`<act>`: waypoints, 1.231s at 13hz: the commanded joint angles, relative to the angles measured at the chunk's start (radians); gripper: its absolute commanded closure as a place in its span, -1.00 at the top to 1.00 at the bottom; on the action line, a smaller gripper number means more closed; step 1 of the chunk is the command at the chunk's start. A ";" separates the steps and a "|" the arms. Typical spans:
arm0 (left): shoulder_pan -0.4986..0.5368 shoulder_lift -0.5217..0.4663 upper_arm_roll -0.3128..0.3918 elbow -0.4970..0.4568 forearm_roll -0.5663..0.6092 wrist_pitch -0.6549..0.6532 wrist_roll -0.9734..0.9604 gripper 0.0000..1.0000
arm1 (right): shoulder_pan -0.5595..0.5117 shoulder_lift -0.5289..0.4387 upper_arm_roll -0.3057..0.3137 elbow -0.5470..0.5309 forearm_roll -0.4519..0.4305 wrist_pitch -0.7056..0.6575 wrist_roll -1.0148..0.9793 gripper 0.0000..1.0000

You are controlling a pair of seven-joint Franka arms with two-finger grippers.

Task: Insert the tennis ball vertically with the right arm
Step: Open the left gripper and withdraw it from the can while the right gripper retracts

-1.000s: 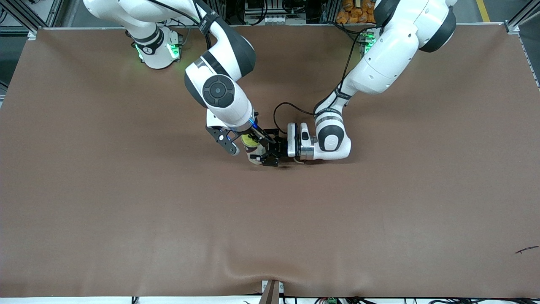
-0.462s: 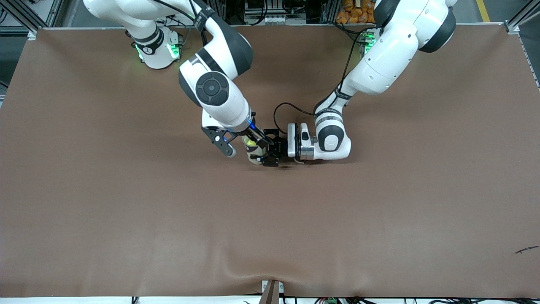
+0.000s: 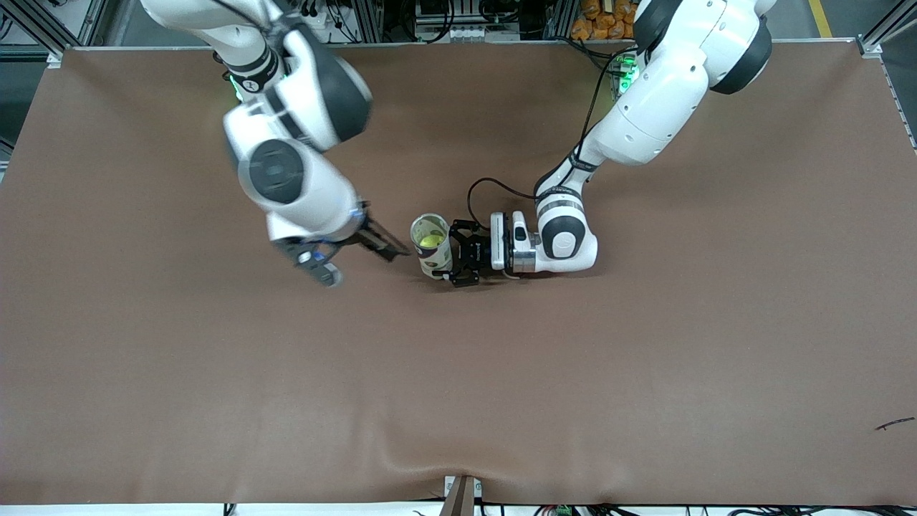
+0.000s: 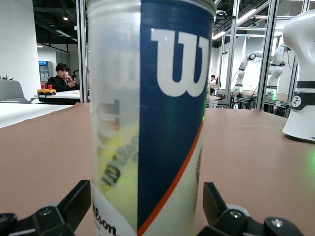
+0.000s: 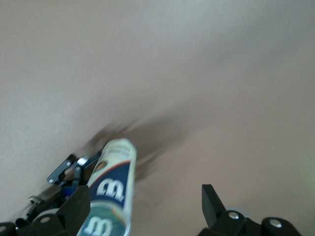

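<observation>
One tennis ball can (image 3: 432, 246) stands upright at mid-counter, clear plastic with a blue Wilson label, lid off. One yellow tennis ball (image 3: 430, 241) sits inside it, seen through the open mouth from the front view; in the left wrist view it shows as a yellow blur through the can wall (image 4: 147, 118).

Two arms. Left gripper (image 3: 458, 264) is low at the counter (image 3: 645, 358), its jaws open around the can's lower body, one finger on either side of it.

Right gripper (image 3: 362, 251) hangs over bare counter beside the can, toward the right arm's end, clear of it. Its jaws are spread wide and hold nothing; the right wrist view shows both fingertips (image 5: 212, 201) apart with the can (image 5: 112, 191) between them, farther off.
</observation>
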 commanded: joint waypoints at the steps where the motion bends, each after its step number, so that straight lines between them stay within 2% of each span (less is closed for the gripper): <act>1: 0.029 -0.026 -0.003 -0.041 -0.015 -0.001 0.036 1.00 | -0.131 -0.021 0.017 -0.015 -0.008 -0.030 -0.244 1.00; 3: 0.042 -0.050 -0.003 -0.078 -0.009 -0.016 0.036 1.00 | -0.224 -0.054 0.018 -0.030 -0.007 -0.091 -0.427 1.00; 5: 0.066 -0.081 -0.003 -0.127 -0.008 -0.045 0.035 1.00 | -0.329 -0.152 0.020 -0.125 0.006 -0.101 -0.615 1.00; 8: 0.111 -0.127 -0.005 -0.194 0.052 -0.053 0.033 1.00 | -0.389 -0.256 0.018 -0.171 0.007 -0.151 -0.749 1.00; 11: 0.152 -0.157 -0.005 -0.248 0.121 -0.117 0.010 1.00 | -0.426 -0.352 0.017 -0.168 0.004 -0.217 -0.890 1.00; 13: 0.201 -0.216 -0.005 -0.276 0.234 -0.117 -0.066 1.00 | -0.430 -0.408 0.014 -0.159 -0.008 -0.224 -1.017 1.00; 16: 0.299 -0.289 -0.005 -0.285 0.442 -0.120 -0.227 1.00 | -0.435 -0.433 0.008 -0.104 -0.049 -0.312 -1.078 1.00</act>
